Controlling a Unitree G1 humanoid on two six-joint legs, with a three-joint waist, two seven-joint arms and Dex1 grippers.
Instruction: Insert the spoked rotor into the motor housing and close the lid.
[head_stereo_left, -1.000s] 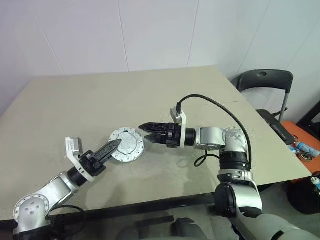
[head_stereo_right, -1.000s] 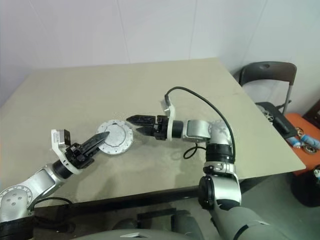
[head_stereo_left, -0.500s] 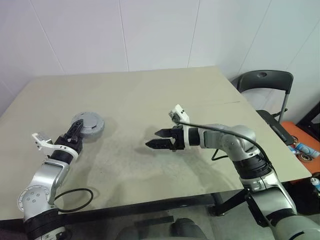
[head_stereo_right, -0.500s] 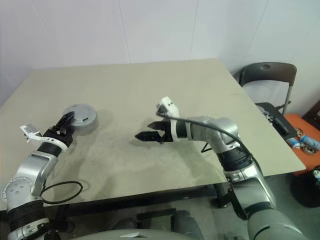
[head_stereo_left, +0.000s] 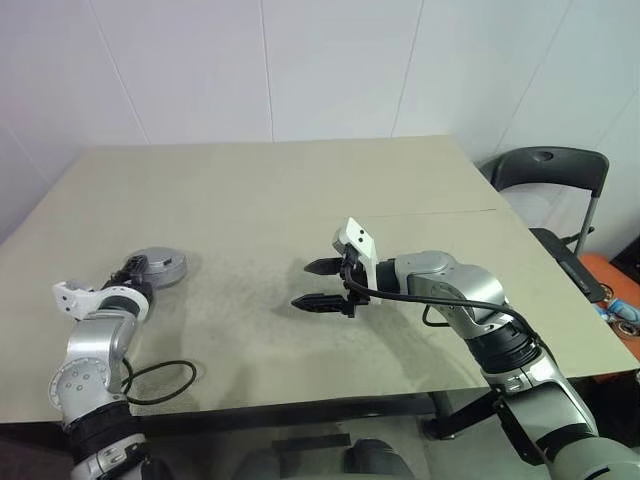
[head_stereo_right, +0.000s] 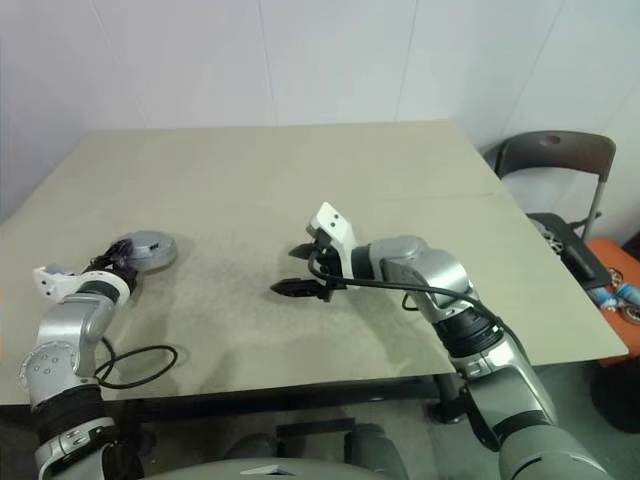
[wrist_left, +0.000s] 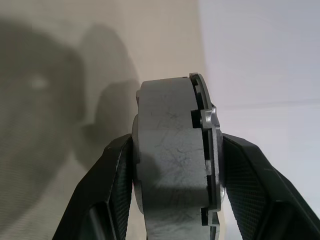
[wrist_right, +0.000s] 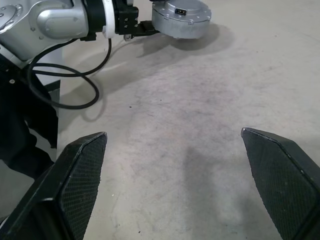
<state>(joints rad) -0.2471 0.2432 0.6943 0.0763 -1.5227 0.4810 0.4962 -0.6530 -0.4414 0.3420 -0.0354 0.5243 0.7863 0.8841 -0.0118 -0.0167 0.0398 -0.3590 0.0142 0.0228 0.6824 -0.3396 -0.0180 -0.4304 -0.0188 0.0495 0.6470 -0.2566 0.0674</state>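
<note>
White wall panels back a beige surface (head_stereo_left: 300, 200) set into a corner; a dark folding chair (head_stereo_left: 555, 175) stands off its far right side, with an orange item on the floor beyond it.

Left tool (head_stereo_left: 133, 273) sits at the surface's left side, clenched on a grey round assembly. What shows of that assembly is the lid (head_stereo_left: 158, 266), a grey disc with a raised centre; its edge reads as notched in the left wrist view. The disc lies just ahead of the left tool, broad face up and about level, low over the surface or resting on it; contact underneath cannot be told. In the left wrist view the disc is seen edge-on, its thick grey side wall (wrist_left: 167, 165) between the two black fingers (wrist_left: 117, 185), which press on opposite sides. Flat round thing, so no long axis; its central axis points up, out of the surface.

Whether housing or rotor sits under the lid cannot be told.

Right tool (head_stereo_left: 322, 285) hangs near the surface's middle, well apart from the lid, fingers spread wide and grasping nothing, tips aimed toward the left tool. Between the two tools lies bare surface. A black cable (head_stereo_left: 160, 380) loops off the left arm near the surface's front edge, behind the left tool.
</note>
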